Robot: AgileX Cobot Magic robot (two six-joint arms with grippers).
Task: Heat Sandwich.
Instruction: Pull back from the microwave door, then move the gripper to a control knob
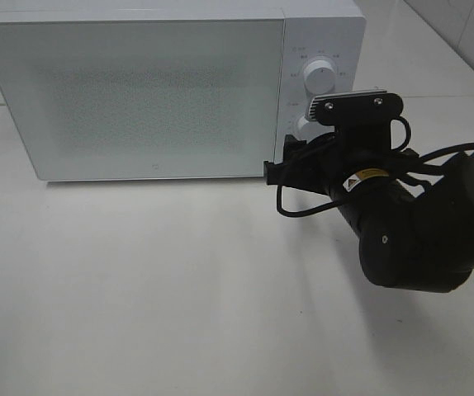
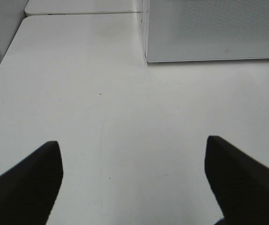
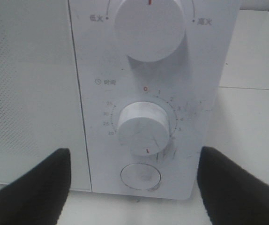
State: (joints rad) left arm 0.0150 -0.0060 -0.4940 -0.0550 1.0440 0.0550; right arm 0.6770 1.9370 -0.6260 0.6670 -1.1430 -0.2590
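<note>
microwave (image 1: 138, 91): sits on the white surface (image 2: 78, 93), door shut as far as we can see
sandwich: we can't tell where it is, the frosted door shows us nothing inside
right claw (image 3: 134, 187): released, fingers wide, right in front of the control panel, level with the timer knob (image 3: 143, 126)
timer knob: red mark points down, round button (image 3: 140, 176) just below it
left claw (image 2: 132, 173): released too, holding nothing, over bare surface near the microwave's front corner
</note>
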